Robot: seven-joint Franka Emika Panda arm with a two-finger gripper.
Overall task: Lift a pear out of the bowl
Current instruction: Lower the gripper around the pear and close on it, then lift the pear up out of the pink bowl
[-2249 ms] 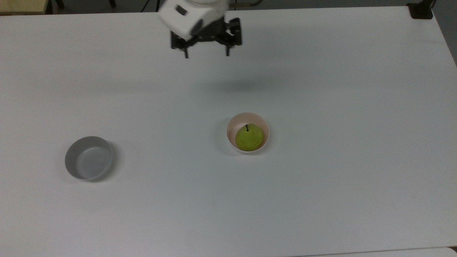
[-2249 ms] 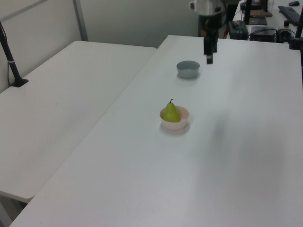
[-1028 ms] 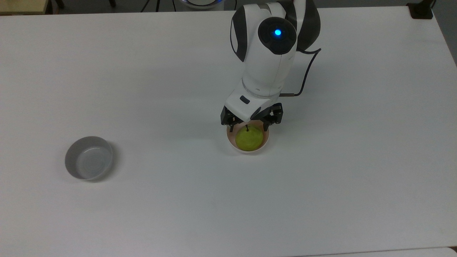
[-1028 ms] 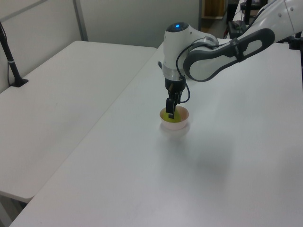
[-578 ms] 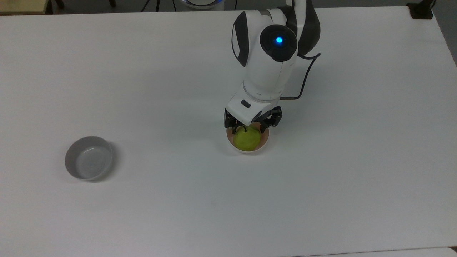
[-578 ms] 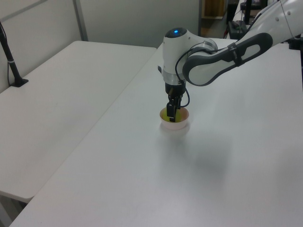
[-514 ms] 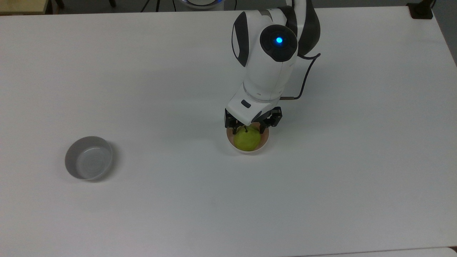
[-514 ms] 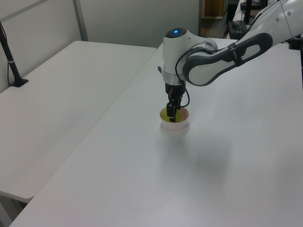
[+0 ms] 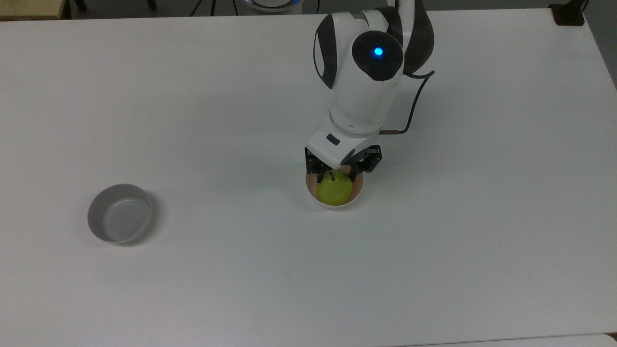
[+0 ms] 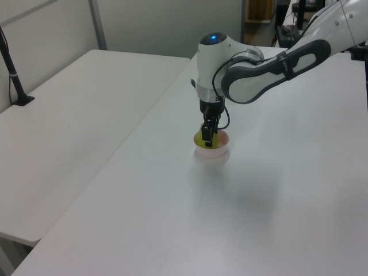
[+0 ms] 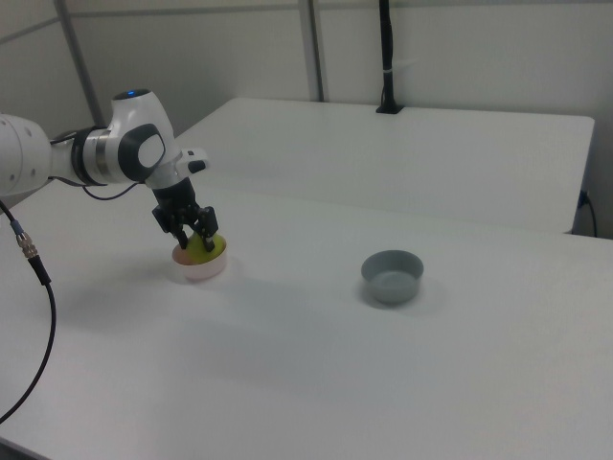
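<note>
The claw (image 9: 336, 179) points straight down over the bowl (image 9: 357, 195), its two black fingers (image 9: 315, 176) closed against either side of the pear (image 9: 333, 189), at the wide body. The yellow-green pear stands upright with its dark stem up, its base low inside the pale pink bowl; whether it rests on the bowl's bottom cannot be told. The white arm (image 9: 359, 86) reaches in from the far edge of the white worktop (image 9: 193, 96), a blue light glowing on its joint. One grey bowl (image 9: 119, 212) sits well apart, toward the top view's left. A second white table (image 10: 75, 126) stands alongside. In all: one pear, two bowls.
</note>
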